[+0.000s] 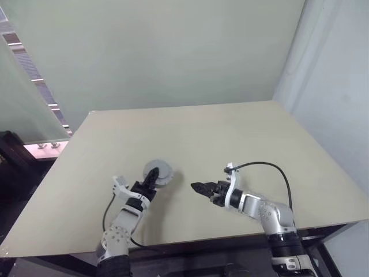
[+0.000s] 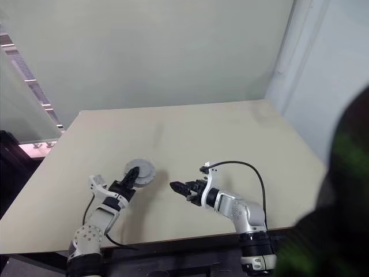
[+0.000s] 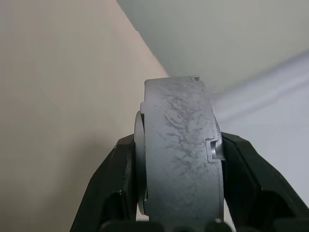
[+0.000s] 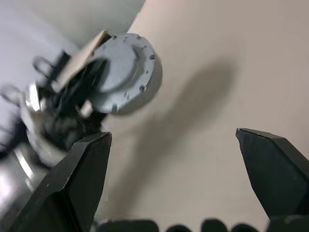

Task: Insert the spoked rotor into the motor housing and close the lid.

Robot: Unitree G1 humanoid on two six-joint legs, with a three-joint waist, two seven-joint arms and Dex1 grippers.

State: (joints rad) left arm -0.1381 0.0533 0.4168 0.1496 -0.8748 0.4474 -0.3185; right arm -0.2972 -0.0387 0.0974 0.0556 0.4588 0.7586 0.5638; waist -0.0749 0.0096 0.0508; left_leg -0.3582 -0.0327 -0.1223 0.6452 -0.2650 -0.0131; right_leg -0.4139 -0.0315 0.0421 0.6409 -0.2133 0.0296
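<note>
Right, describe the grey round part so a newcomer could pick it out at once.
Start at the beige table and look to its near edge on the robot's left. There the left gripper is clamped on a grey round assembly, a thick disc with small notches around its rim. It is the only part here, and the open right gripper holds nothing.

The left claw (image 1: 151, 178) is over the near left part of the counter (image 1: 230, 133), closed on a round disc assembly (image 1: 159, 173) that it holds up on edge, one finger on each flat face. To the right of it, with a gap of bare counter between, the right claw (image 1: 199, 188) points leftward toward the disc, its fingers spread apart with nothing between them. A wall (image 1: 155, 52) stands behind the counter's far edge.
</note>
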